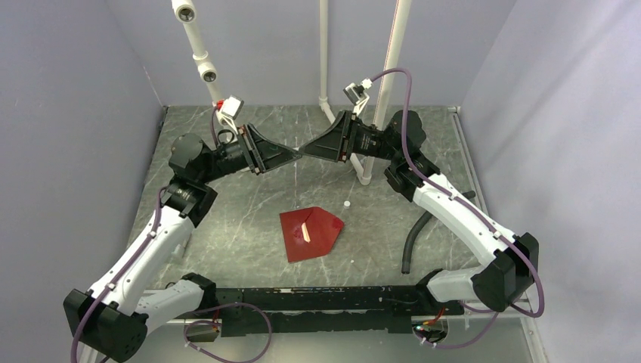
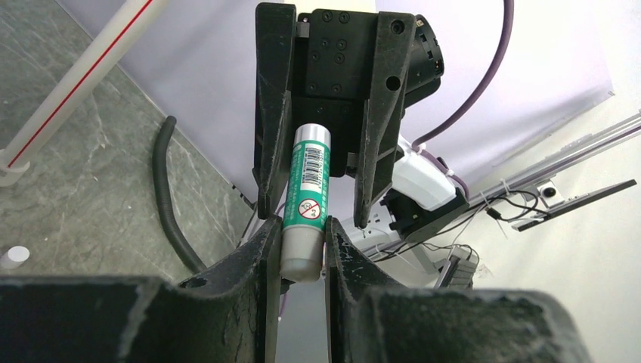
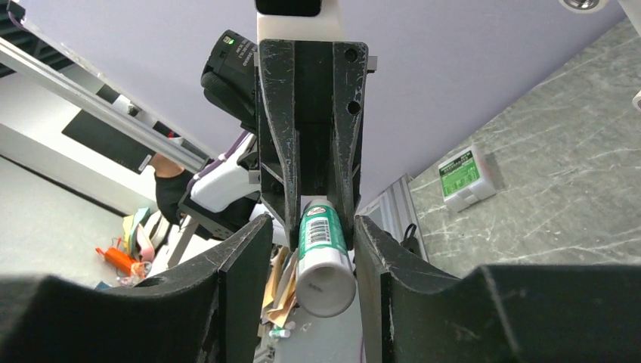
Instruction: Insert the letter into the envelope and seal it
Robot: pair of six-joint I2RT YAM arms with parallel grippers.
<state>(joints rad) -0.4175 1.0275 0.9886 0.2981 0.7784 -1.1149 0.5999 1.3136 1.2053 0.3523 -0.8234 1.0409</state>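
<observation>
The dark red envelope (image 1: 310, 233) lies flat mid-table with its pointed flap toward the right. A thin pale strip (image 1: 306, 231) shows on it; I cannot tell whether this is the letter, which is otherwise hidden. Both arms meet raised above the far table. My left gripper (image 1: 296, 156) (image 2: 301, 231) is shut on the grey end of a green-and-white glue stick (image 2: 308, 178). My right gripper (image 1: 307, 150) (image 3: 311, 223) is open, its fingers standing apart around the stick's white end (image 3: 325, 276).
A small white cap (image 1: 346, 203) lies beyond the envelope and shows in the left wrist view (image 2: 13, 257). A black hose (image 1: 414, 238) curves at the right. White pipes (image 1: 376, 113) stand at the back. A green-and-white packet (image 3: 467, 175) lies on the table.
</observation>
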